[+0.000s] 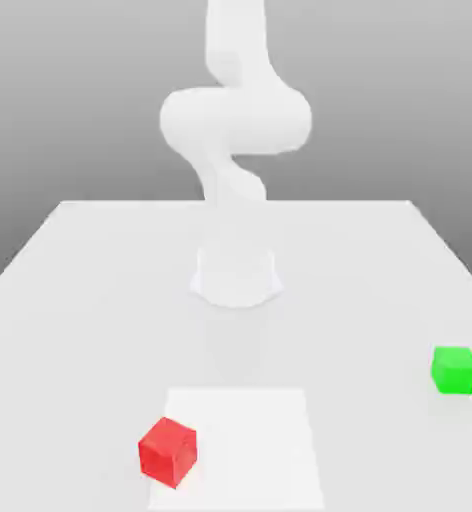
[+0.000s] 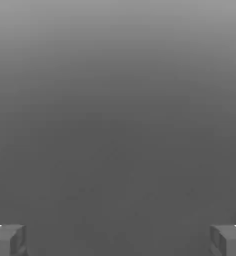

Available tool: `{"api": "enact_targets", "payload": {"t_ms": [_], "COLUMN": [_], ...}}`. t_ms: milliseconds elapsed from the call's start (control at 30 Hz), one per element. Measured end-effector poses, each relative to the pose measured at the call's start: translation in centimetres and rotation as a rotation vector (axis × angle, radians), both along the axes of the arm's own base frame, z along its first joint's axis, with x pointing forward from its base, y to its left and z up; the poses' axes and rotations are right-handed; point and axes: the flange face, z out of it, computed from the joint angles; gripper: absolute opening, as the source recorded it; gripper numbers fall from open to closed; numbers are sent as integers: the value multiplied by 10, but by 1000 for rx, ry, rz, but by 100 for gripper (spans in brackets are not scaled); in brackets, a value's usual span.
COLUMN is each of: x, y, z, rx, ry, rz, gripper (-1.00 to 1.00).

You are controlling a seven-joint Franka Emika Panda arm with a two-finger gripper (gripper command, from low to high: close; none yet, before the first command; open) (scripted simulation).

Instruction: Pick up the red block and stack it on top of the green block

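A red block [image 1: 167, 452] sits on the white table near its front edge, on the exterior view's left. The green block [image 1: 455, 369] rests on the table at the exterior view's right, well apart from the red one. The white arm [image 1: 235, 120] rises from its base [image 1: 236, 275] at the table's middle and leaves the picture upward. In the hand view my gripper [image 2: 118, 241] is open, its two grey fingertips [image 2: 7, 240] standing far apart with nothing between them, against a plain grey background.
A slightly brighter square patch [image 1: 250, 440] marks the table [image 1: 80, 300] at the front centre, and the red block overlaps its left edge. The table's edges run along both sides and the back.
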Motion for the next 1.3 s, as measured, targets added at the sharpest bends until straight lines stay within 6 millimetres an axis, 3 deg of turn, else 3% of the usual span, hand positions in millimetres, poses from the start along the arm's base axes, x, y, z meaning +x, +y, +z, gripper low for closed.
{"api": "enact_targets", "payload": {"t_ms": [200,400,567,733,833,933,967,1167,1300], "x": [64,93,91,69,62,60,60,60,61], "y": [-21,-44,-62,-75,-76,-76,-76,-75,-76], "z": [-114,-235,-336,-433,-477,-513,-521,-525,-492], "rx": [39,83,124,170,180,181,181,181,182], "ry": [187,367,516,664,700,705,705,704,705], "rz": [-109,-217,-309,-401,-421,-424,-424,-424,-424], "gripper": [0,0,0,0,0,0,-100,-100,-100]}}
